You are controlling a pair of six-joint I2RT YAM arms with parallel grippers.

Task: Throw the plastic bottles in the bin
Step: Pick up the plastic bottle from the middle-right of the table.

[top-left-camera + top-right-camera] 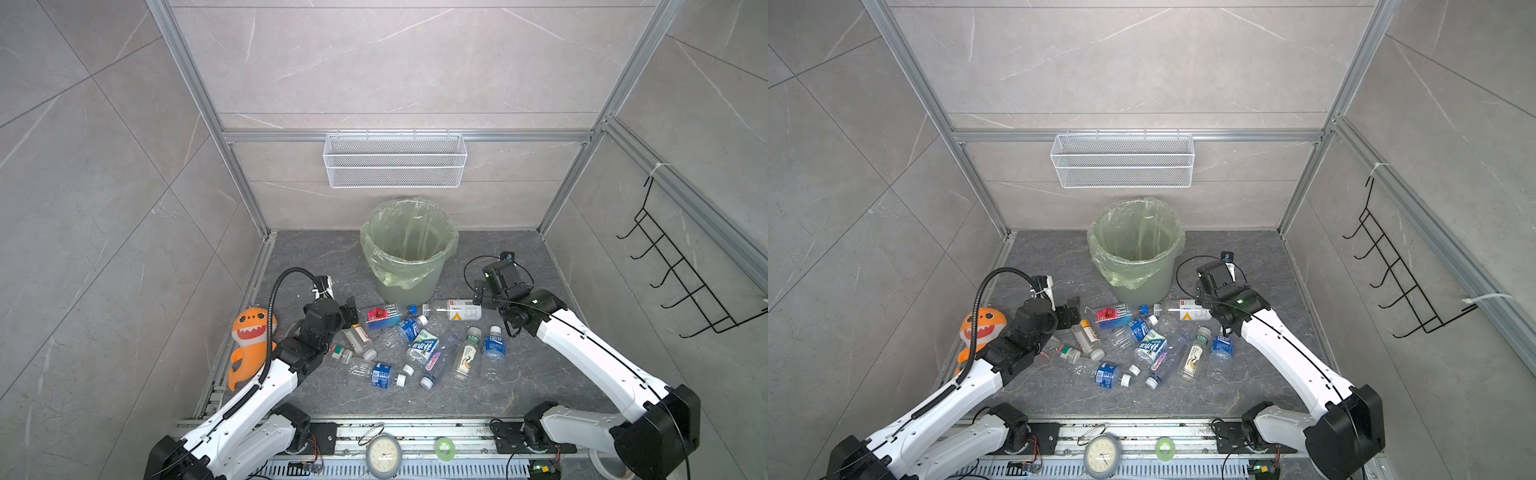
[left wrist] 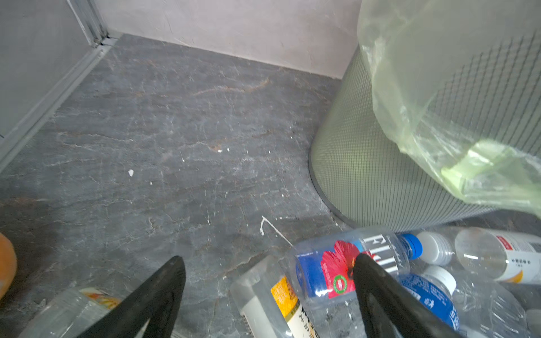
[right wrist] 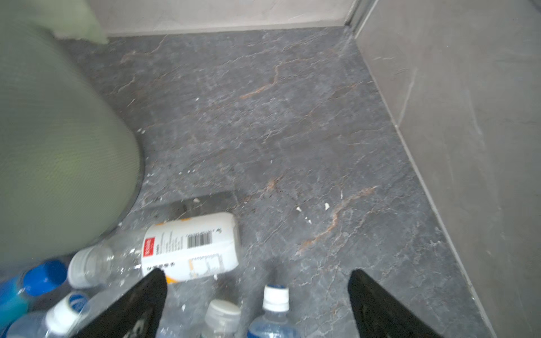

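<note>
The bin [image 1: 409, 266], grey-green with a pale green bag, stands at the back of the floor. Several plastic bottles [image 1: 419, 345] lie in a heap in front of it. My left gripper [image 2: 268, 259] is open above the heap's left end [image 1: 352, 311]. Between its fingers shows a yellow-and-white-labelled bottle [image 2: 281, 304]. One finger [image 2: 377, 292] shows in front of the red-and-blue-labelled bottle [image 2: 336, 272]. My right gripper [image 3: 257, 272] hangs open above the heap's right end [image 1: 493, 311]. Two bottle caps, one of them white [image 3: 275, 297], show between its fingers. A white-labelled bottle [image 3: 190, 248] lies ahead, beside the bin.
An orange plush shark [image 1: 249, 336] lies by the left arm. On the back wall hangs a white wire basket [image 1: 395, 160], and on the right wall a black hook rack [image 1: 685, 270]. A clock [image 1: 383, 455] and a green tape roll [image 1: 444, 448] sit on the front rail.
</note>
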